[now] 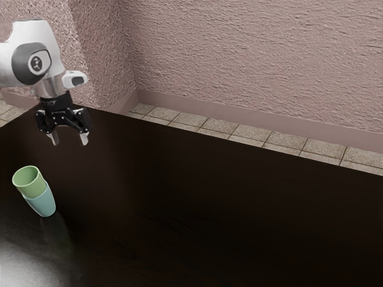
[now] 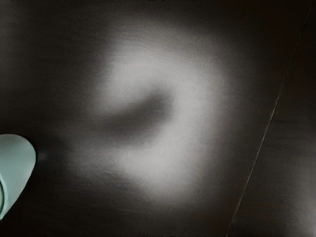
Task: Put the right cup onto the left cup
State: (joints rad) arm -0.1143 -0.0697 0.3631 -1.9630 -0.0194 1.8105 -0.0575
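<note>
Nearest in the exterior view, the pale teal cup [image 1: 42, 204] stands on the dark tabletop [image 1: 197, 215], toward the exterior view's left and well in from the far edge. It serves as the base: its foot is on the wood, its open mouth turned up to receive the other.

The green cup [image 1: 27, 179] sits in that mouth, its lower part sunk inside and its own rim uppermost. The teal wall around it should keep it from sliding off, so nothing needs to hold it. I take the green one for the task's right cup; if so, the placing looks done. The pair slants in the exterior view, which I put down to the camera's angle rather than a real lean.

Farther back, toward the tabletop's far corner at the exterior view's left, the gripper [image 1: 69, 140] hangs above the wood, its fingers spread with nothing between them — well apart from the stack, as suits a hand with nothing to carry. The next move, I judge, is simply to keep clear — a sideways brush could tip so tall a pair.
</note>
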